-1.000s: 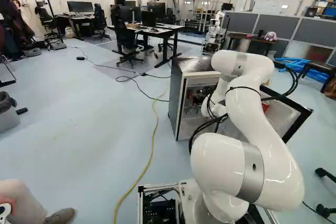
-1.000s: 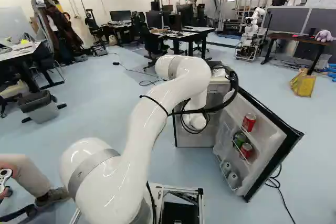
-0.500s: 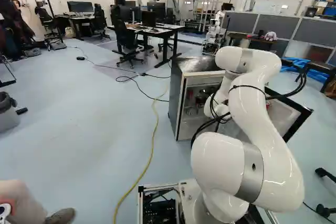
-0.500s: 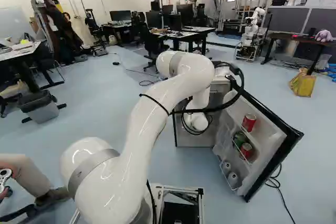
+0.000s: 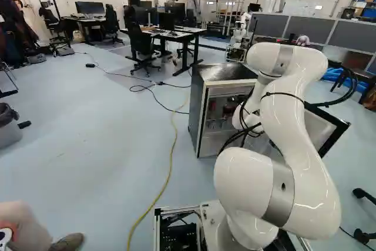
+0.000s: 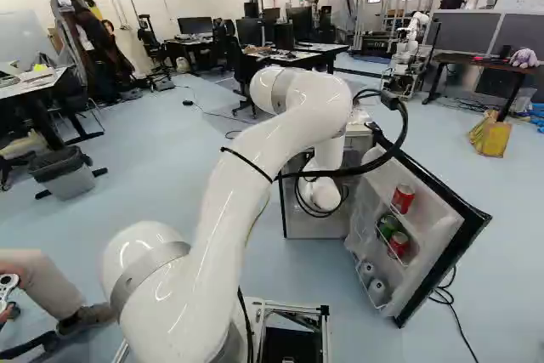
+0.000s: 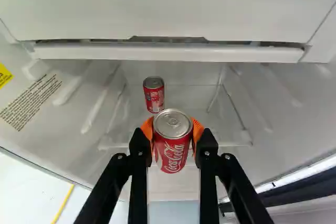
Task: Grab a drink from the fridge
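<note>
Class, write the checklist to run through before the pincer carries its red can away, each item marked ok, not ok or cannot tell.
1. Pincer shut on the red can: ok, an orange pad bears on either side.
2. Door open: ok, it stands wide.
3. Second can out of the way: ok, it stands deeper in the fridge.
4. Red can's base free of the shelf: cannot tell.
5. Red can fully past the fridge's front edge: cannot tell.
6. Arm cables free of the door: cannot tell, they cross before it in the right base view.
</note>
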Tool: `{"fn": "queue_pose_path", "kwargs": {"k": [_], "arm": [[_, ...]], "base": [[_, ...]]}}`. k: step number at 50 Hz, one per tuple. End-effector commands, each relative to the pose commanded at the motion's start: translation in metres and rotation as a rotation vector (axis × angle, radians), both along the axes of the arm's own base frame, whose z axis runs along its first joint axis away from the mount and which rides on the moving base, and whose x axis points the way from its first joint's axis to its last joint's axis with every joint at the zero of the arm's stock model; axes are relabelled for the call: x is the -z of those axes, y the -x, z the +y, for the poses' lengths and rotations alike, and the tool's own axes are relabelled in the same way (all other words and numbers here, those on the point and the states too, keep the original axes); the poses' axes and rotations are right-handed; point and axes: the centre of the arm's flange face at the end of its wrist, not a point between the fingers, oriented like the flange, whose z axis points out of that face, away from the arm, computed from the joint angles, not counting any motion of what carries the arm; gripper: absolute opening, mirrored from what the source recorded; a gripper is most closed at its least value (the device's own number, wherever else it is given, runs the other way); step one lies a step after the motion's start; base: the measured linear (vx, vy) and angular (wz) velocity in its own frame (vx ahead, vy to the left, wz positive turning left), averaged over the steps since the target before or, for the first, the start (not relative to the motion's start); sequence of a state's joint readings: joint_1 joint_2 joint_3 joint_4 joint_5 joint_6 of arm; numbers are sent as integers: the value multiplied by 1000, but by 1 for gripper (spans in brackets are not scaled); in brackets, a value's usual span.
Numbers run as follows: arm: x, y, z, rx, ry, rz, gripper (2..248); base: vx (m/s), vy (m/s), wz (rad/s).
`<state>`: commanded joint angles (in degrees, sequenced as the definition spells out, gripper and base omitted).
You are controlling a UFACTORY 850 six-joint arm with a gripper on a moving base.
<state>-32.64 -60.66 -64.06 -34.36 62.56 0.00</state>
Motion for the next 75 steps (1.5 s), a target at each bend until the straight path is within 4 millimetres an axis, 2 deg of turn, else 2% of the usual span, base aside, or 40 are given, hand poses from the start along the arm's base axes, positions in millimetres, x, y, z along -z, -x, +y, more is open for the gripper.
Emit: {"fn": "queue_pose_path", "kwargs": {"k": [43, 75], "arm": [[-65, 47, 5, 39, 2, -3, 93], [-112, 83, 16, 91, 7, -15, 93]], "base": [[0, 0, 0], [0, 0, 0]]}}
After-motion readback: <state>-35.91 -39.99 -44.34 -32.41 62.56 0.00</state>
